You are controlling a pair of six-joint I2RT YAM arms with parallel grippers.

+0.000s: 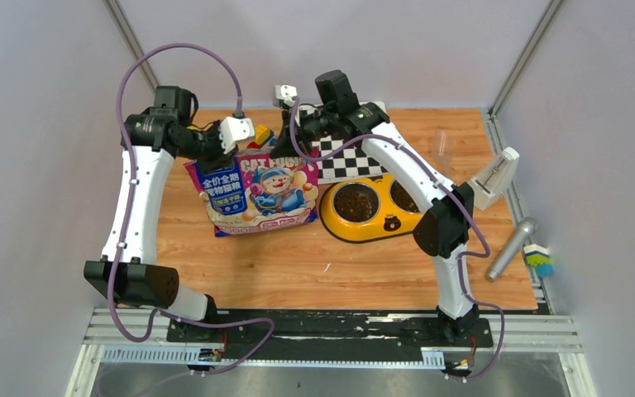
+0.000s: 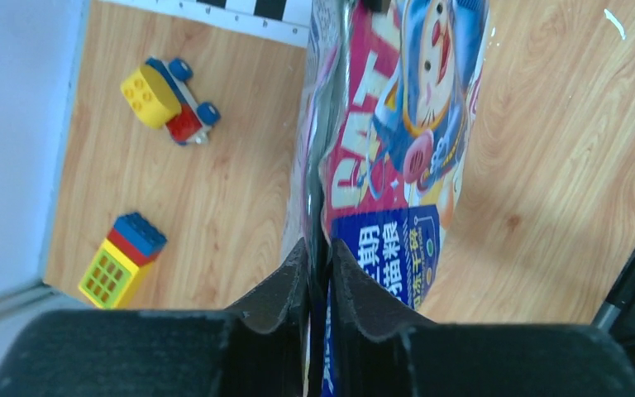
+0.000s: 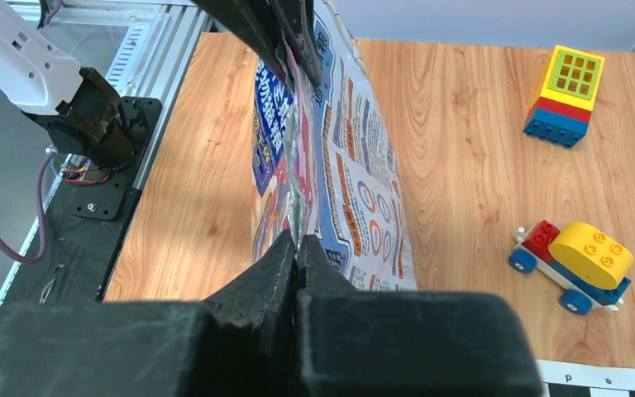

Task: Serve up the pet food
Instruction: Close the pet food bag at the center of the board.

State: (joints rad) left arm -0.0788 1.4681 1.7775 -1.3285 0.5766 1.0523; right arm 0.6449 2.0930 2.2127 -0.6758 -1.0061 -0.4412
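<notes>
The glossy pink-purple-blue pet food bag (image 1: 260,194) stands upright on the wooden table, held by its top edge. My left gripper (image 2: 320,244) is shut on the bag's (image 2: 397,149) top left corner. My right gripper (image 3: 298,240) is shut on the top right corner of the bag (image 3: 355,182), and the left gripper's fingers (image 3: 289,41) show at the far end of that edge. Right of the bag lies the yellow double bowl (image 1: 341,227). Dark brown pet food kibble (image 1: 355,201) fills its left cup. The right arm partly hides the bowl's right cup.
Behind the bag are a toy car (image 2: 169,103) and a stack of bricks (image 2: 120,260). A checkerboard (image 1: 343,157) lies at the back. A clear cup (image 1: 442,145), a white scoop-like object (image 1: 496,178), a silver cylinder (image 1: 510,248) and a small brick (image 1: 537,258) sit at the right.
</notes>
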